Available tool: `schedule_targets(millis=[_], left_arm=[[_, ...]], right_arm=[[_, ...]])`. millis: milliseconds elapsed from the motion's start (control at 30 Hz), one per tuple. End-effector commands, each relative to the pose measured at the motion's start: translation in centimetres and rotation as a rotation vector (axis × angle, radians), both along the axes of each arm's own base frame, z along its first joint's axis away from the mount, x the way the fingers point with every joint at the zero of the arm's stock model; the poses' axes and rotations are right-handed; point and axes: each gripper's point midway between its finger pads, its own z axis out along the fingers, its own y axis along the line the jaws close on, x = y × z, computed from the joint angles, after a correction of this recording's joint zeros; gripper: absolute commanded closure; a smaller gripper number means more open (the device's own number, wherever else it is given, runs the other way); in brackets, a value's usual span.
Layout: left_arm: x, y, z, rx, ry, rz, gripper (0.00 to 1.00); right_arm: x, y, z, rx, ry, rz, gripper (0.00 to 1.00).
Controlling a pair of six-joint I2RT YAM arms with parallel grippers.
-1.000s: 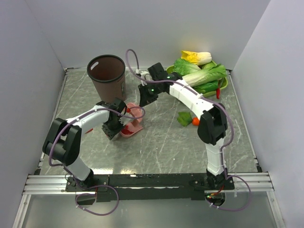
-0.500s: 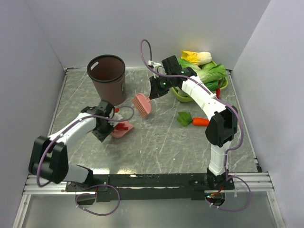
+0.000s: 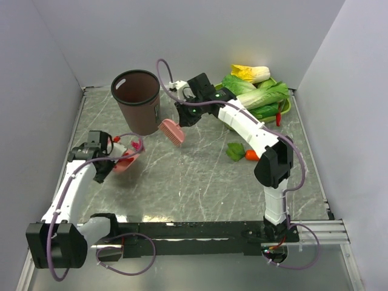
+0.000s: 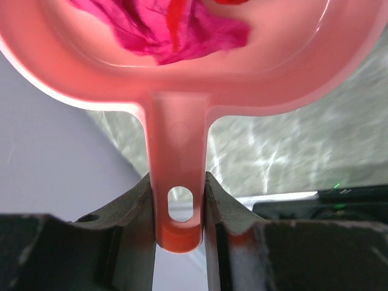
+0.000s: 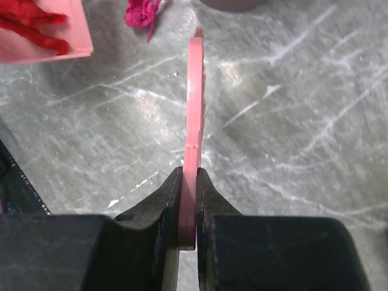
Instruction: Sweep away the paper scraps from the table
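— Left gripper (image 4: 180,206), what's it doing?
— My fingers are clamped on the pink dustpan's (image 4: 182,79) handle. Magenta paper scraps (image 4: 176,30) sit in its pan.
— Right gripper (image 5: 189,182)?
— Pinching the pink brush (image 5: 195,91) above the table (image 5: 291,121), where one stray scrap lies near the dustpan.

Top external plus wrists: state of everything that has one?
dustpan: held up, loaded with paper scraps
brush: clamped, edge-on in the right wrist view
left gripper: shut on dustpan
right gripper: shut on brush
bin: upright, open-topped
loose scrap: on the table, outside dustpan
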Motion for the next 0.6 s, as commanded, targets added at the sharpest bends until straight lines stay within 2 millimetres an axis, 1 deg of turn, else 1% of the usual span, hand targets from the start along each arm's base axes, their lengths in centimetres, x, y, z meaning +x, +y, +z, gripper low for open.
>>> schedule_targets(millis=[0,33,67,100,133,167,200,233,267,300,333,367,400,433,467,500,533,567], left_arm=[[-1.5,3.2,0.4,0.060,0.087,0.009,0.99],[-1.4,3.4,0.3,0.057,0.104,-0.006,0.99],[-1.1,3.7,0.2,0.060,0.096,0.001,0.99],[-0.8,3.8,0.1,0.066,0.097,-0.006,0.99],[-0.3,4.1,-0.1,0.078,0.105,-0.024,0.99],[0.3,4.2,-0.2,0.082,0.100,-0.032,0.99],[0.9,4.3,-0.3,0.085,0.101,-0.037,0.99],[1.4,4.4,-0.9,0.084,0.133,-0.049,0.99],[1.8,4.4,-1.3,0.082,0.146,-0.056,0.99],[2.7,4.4,-1.1,0.081,0.138,-0.062,0.99],[3.2,4.4,-1.9,0.070,0.172,-0.069,0.99],[3.9,4.2,-2.2,0.061,0.173,-0.074,0.99],[4.8,4.2,-2.1,0.059,0.162,-0.077,0.99],[5.3,4.1,-2.8,0.061,0.182,-0.083,0.99],[5.7,4.0,-2.9,0.080,0.187,-0.096,0.99],[6.2,4.0,-3.1,0.088,0.180,-0.106,0.99],[6.6,3.5,-3.6,0.088,0.186,-0.121,0.99],[6.8,3.1,-3.8,0.075,0.182,-0.133,0.99]], right_arm=[[1.0,2.6,0.9,0.003,-0.091,0.034,1.00],[1.2,2.9,1.0,0.004,-0.101,0.033,1.00],[0.9,3.7,1.0,0.002,-0.112,0.047,1.00],[1.5,3.9,0.4,-0.022,-0.130,0.025,1.00],[1.7,4.3,0.4,-0.028,-0.146,0.023,1.00],[1.5,5.1,0.2,-0.034,-0.157,0.035,1.00],[1.9,5.5,-1.0,-0.061,-0.159,0.024,1.00],[2.1,6.1,-0.8,-0.056,-0.174,0.023,1.00],[2.2,6.7,-1.8,-0.066,-0.166,0.030,1.00],[1.8,7.5,-2.2,-0.066,-0.166,0.048,1.00],[2.0,8.1,-2.2,-0.063,-0.182,0.048,1.00],[1.9,8.6,-3.1,-0.070,-0.180,0.057,1.00],[1.5,9.4,-3.3,-0.061,-0.181,0.071,1.00],[1.5,10.1,-3.4,-0.041,-0.183,0.081,1.00],[1.4,10.5,-3.8,-0.033,-0.178,0.089,1.00],[1.3,11.1,-3.9,-0.014,-0.174,0.099,1.00],[0.7,12.1,-3.4,0.036,-0.152,0.130,1.00],[0.4,12.6,-3.8,0.051,-0.129,0.152,1.00]])
